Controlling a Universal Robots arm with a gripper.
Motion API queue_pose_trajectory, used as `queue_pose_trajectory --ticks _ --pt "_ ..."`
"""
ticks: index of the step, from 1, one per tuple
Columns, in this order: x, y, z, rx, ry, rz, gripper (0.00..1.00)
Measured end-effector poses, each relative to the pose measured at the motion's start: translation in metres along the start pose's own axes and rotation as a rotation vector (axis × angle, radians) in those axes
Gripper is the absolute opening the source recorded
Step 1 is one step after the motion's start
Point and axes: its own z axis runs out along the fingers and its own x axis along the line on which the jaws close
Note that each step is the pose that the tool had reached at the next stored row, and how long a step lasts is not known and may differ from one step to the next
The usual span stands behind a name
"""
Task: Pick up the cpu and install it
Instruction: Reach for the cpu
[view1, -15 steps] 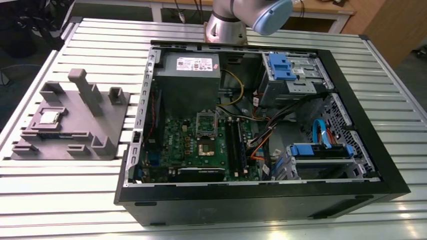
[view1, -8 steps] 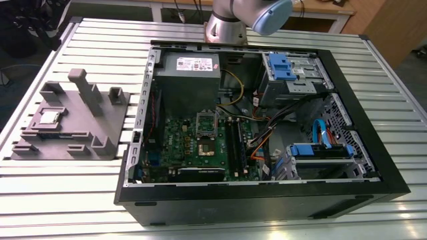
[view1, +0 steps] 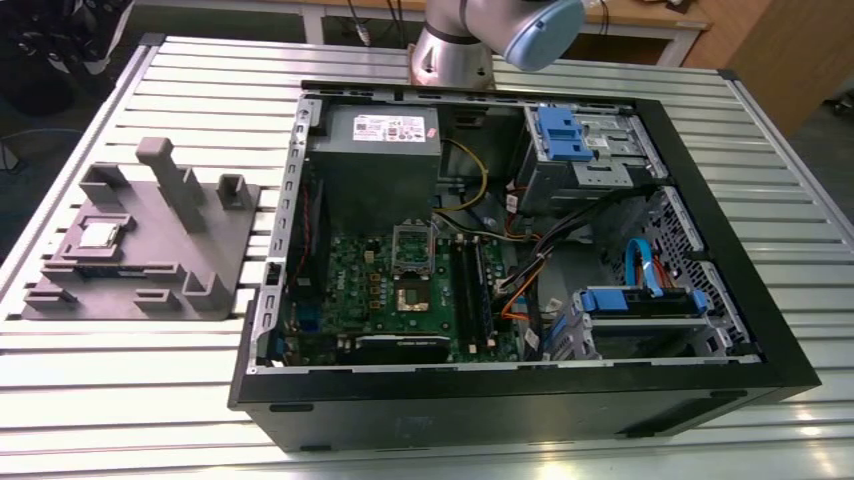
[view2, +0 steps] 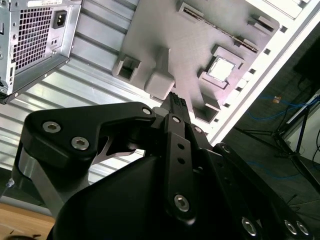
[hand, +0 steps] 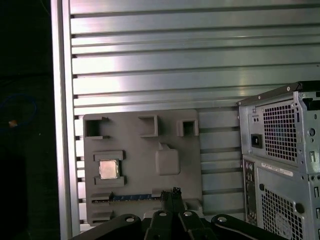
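- In the exterior view, the cpu (view1: 100, 235) lies flat in a square nest of the grey fixture tray (view1: 224, 250). The tray sits on the slatted table (view1: 200, 90), at the exterior view's left of the open computer case (view1: 534, 410). Inside the case, the socket (view1: 411, 292) on the board stands uncovered, and I cannot make out anything seated in it. The arm (view1: 454, 55) rises behind the case, well apart from the cpu.
- In the second wrist view, the gripper (view2: 175, 100) hangs above the tray with its black fingers brought together and nothing between them. The cpu (view2: 221, 69) lies beyond the tips, near but untouched, with its pale metal top facing up.
- In the first wrist view, the cpu (hand: 109, 169) rests in its nest. Raised blocks flank two opposite edges, and the other two edges look open. The gripper (hand: 170, 192) sits off to one side of it, closed and empty.
- Handling, as a judgement: the chip looks light, thin and rigid, with a smooth metal top that gives little friction. Its underside contacts are likely delicate. The safest hold seems to be a gentle pinch across the two open edges, keeping the chip level and well clear of its underside.
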Motion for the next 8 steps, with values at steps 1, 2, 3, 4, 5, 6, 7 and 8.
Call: queue_pose_trajectory --ticks 1,2,3,4,5,6,7,8 --pt "0.0007 -0.0001 0.0000 0.0000 0.0000 0.000 0.10" --pt "0.0014 -0.0001 0.0000 0.0000 0.0000 0.000 0.10" --pt "0.0021 -0.0002 0.0000 0.0000 0.0000 0.000 0.10" --pt "0.0028 -0.0002 0.0000 0.0000 -0.0001 0.000 0.10" --pt "0.0035 -0.0003 -0.0001 0.0000 0.0000 0.000 0.10" --pt "0.0042 -0.0003 -0.0001 0.0000 0.0000 0.000 0.10" --pt "0.0049 -0.0004 -0.0001 0.0000 0.0000 0.000 0.10" --pt "0.0056 -0.0004 -0.0002 0.0001 0.0001 0.000 0.10"
